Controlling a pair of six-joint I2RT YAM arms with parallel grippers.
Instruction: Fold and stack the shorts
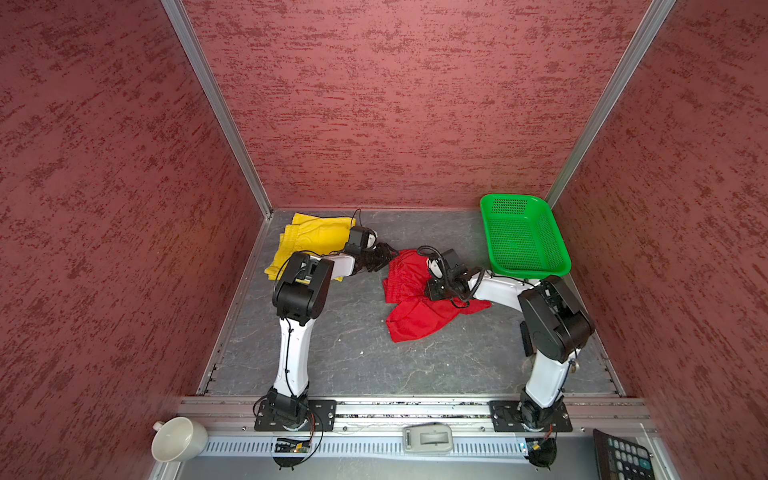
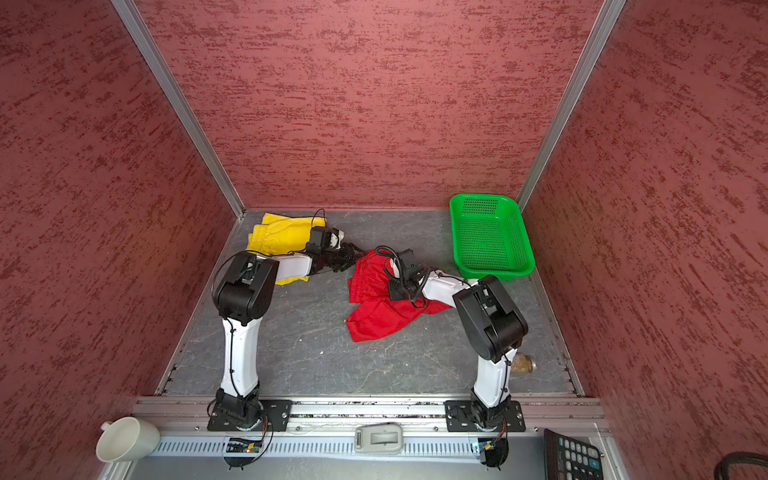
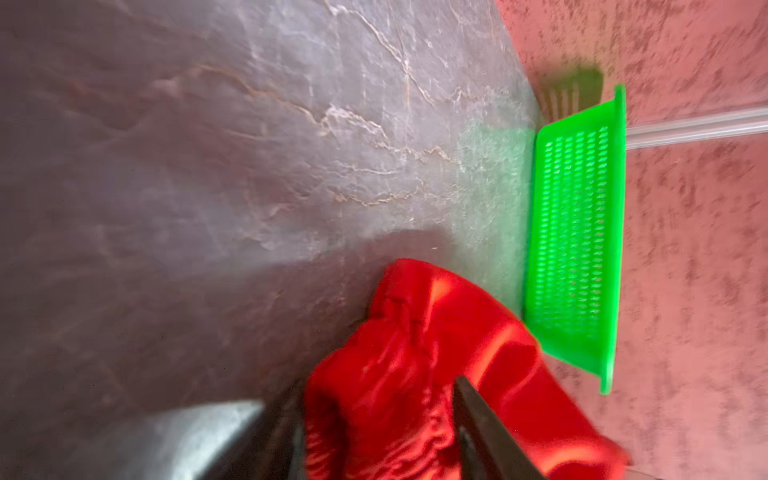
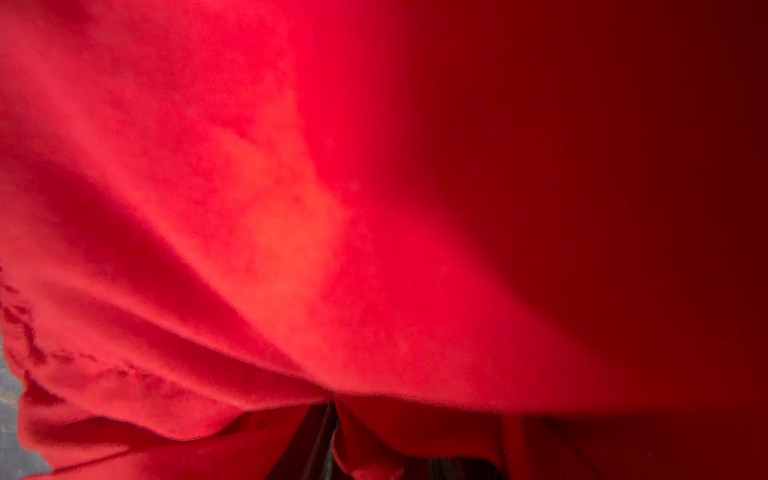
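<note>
Left hand (image 3: 374, 390): fingers either side of the gathered waistband, cloth bunched between them, so we call it closing on the red shorts (image 1: 415, 320). Right hand (image 1: 430, 293): in its wrist view the red cloth fills the frame and draws to a pinch point at the fingers, which are mostly hidden. We read that as a grip.

In both top views the left hand sits at the upper left tip of the garment, with the right hand on its right middle part, under its own wrist. The legs spill crumpled toward the lower left on the surface (image 1: 353, 353).

Step in hand, as we judge it: take the waistband at both ends and spread it. To do that well, we'd raise both hands evenly, pull apart until the band goes taut, let the legs hang free, then lay it flat clear of the green basket (image 1: 552, 232) just to the right.

Yellow shorts (image 1: 309, 239) lie folded at the surface's upper left corner, partly behind the left arm: likely the stacking spot.
</note>
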